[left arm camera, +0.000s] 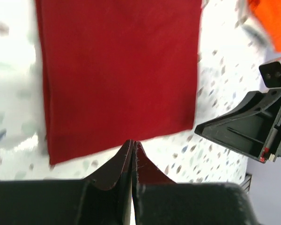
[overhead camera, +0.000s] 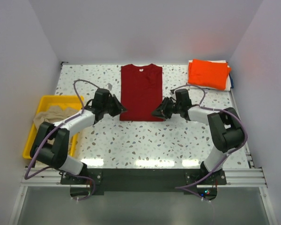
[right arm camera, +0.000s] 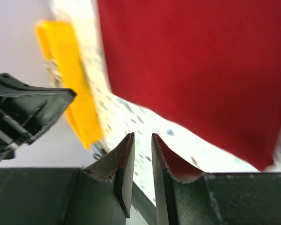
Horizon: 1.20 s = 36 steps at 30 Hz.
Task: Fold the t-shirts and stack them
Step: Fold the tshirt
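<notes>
Folding is judged partly complete. Locate the dark red t-shirt (overhead camera: 140,91) flat at the middle of the far edge of the surface (overhead camera: 145,140). It is already narrowed to a rectangle, and you still owe it the cross fold. The orange t-shirt (overhead camera: 208,72) lies folded in the far right corner. The beige t-shirt (overhead camera: 54,115) sits crumpled in the yellow tray (overhead camera: 30,140) at the left edge. The left hand (overhead camera: 123,108) is clenched on nothing beside the hem's left corner. The right hand (overhead camera: 155,112), slightly parted and empty, is beside the right corner.
</notes>
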Each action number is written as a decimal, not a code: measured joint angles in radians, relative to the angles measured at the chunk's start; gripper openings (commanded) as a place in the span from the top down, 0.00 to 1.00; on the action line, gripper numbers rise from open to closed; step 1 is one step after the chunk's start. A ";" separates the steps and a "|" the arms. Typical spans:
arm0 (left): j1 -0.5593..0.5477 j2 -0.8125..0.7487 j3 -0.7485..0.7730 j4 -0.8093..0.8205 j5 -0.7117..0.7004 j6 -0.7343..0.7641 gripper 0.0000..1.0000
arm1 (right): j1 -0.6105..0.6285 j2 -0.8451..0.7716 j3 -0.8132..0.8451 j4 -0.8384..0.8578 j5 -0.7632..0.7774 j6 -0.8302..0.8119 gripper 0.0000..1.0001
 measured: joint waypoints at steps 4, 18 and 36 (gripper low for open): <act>-0.021 -0.032 -0.171 0.037 -0.024 -0.029 0.95 | 0.007 0.003 -0.146 0.012 0.018 -0.004 0.75; -0.020 -0.113 -0.303 0.048 -0.065 -0.031 0.96 | -0.090 -0.035 -0.324 0.160 -0.038 0.008 0.74; -0.019 0.150 -0.075 0.069 -0.051 -0.021 1.00 | -0.085 0.047 -0.097 0.090 -0.002 -0.025 0.75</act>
